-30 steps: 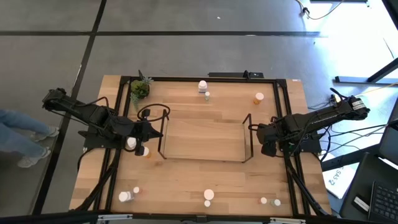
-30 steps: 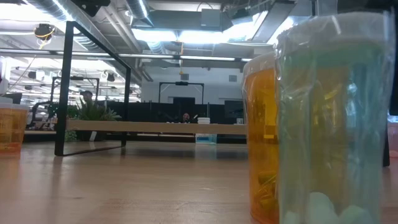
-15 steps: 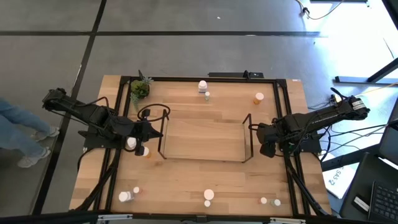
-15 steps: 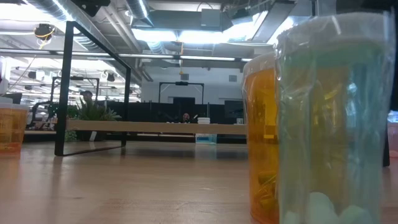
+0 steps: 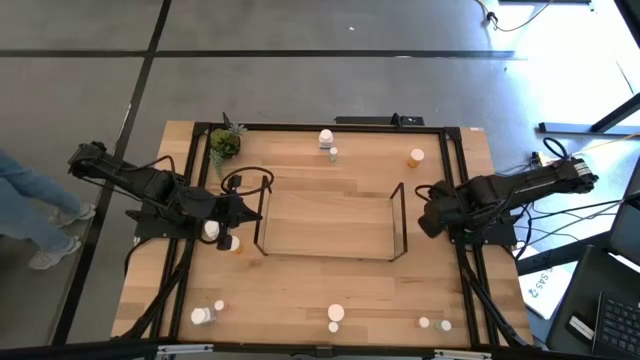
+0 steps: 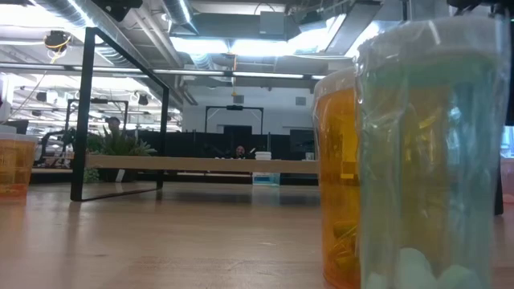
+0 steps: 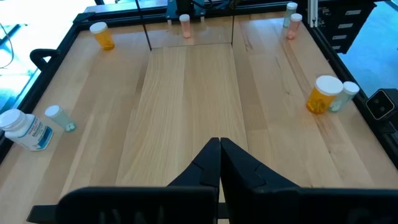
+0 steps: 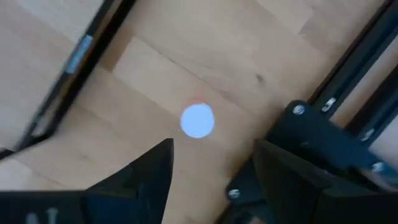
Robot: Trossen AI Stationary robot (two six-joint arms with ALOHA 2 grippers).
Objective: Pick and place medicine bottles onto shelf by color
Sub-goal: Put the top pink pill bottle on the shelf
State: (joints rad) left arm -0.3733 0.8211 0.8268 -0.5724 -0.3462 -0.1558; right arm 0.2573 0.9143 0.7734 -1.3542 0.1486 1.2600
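1. Our right gripper (image 8: 211, 168) is hanging with its fingers spread wide and gripping nothing, above a small white-capped bottle (image 8: 198, 120) that is standing on the bare wood.
2. In the high view that right gripper (image 5: 428, 215) is sitting just outside the right end frame of the shelf (image 5: 328, 225).
3. Our left gripper (image 7: 219, 163) is resting with its fingers pressed shut and empty, pointing along the wooden shelf surface.
4. In the high view the left gripper (image 5: 243, 209) is lying at the shelf's left end, beside a white cap (image 5: 211, 230) and a small orange bottle (image 5: 229, 243).
5. We are seeing an orange bottle (image 5: 416, 157) near the far right corner and a white bottle (image 5: 325, 138) at the far edge.
6. More bottles are standing along the near edge, with an orange one (image 6: 341, 177) and a teal one (image 6: 430, 152) close before the low camera.
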